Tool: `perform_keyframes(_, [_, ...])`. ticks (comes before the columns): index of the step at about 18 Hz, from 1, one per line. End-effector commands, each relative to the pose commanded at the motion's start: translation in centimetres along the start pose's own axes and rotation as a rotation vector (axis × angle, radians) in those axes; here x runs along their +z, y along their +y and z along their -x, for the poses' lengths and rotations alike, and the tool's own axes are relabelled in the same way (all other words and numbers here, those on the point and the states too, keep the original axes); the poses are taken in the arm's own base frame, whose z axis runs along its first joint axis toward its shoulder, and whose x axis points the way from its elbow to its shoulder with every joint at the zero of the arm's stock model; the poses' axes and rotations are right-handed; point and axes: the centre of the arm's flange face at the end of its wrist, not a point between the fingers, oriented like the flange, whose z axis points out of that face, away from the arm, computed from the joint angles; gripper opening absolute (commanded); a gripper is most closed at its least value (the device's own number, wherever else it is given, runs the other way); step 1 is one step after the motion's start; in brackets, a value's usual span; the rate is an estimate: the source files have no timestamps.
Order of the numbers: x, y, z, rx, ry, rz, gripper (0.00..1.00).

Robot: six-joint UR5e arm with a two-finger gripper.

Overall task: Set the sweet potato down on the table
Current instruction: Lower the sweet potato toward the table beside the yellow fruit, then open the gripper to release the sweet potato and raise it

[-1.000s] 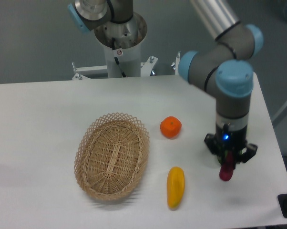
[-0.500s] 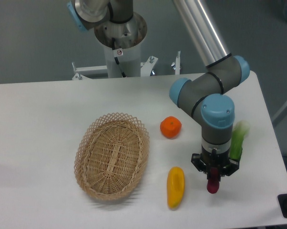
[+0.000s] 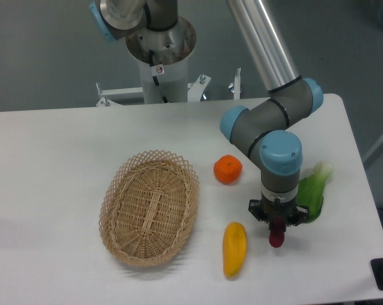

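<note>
Camera: hand [image 3: 278, 230] grips slim magenta sweet potato [image 3: 277, 238].

table [image 3: 64, 152] | basket [image 3: 149, 208] | orange [image 3: 228, 169] | yellow vegetable [image 3: 234, 248] | leafy green [image 3: 312, 190]

lab | robot arm [image 3: 268, 70] on pedestal | white table [image 3: 51, 165] | grey wall

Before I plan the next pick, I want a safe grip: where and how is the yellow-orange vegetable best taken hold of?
Grip the yellow-orange vegetable across its middle, coming straight down from above. It lies flat on the table, long axis running roughly near to far, so fingers would likely close best across its narrower left-right width. The pincer with the sweet potato hangs close on its right.
</note>
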Motion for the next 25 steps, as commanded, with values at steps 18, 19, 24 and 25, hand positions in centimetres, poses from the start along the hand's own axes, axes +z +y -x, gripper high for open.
perform_keyframes(18, [-14.9,-3.5,8.6,0.008,-0.235,-0.183,1.0])
perform_keyframes(19, [-15.9,-2.9,9.0,0.05,-0.24,-0.174,1.0])
perform_keyframes(24, [-21.7,3.8,13.2,0.223,-0.217,-0.075,1.0])
perform_keyframes(25, [-22.3,5.0,13.9,0.257,-0.214,-0.063,1.0])
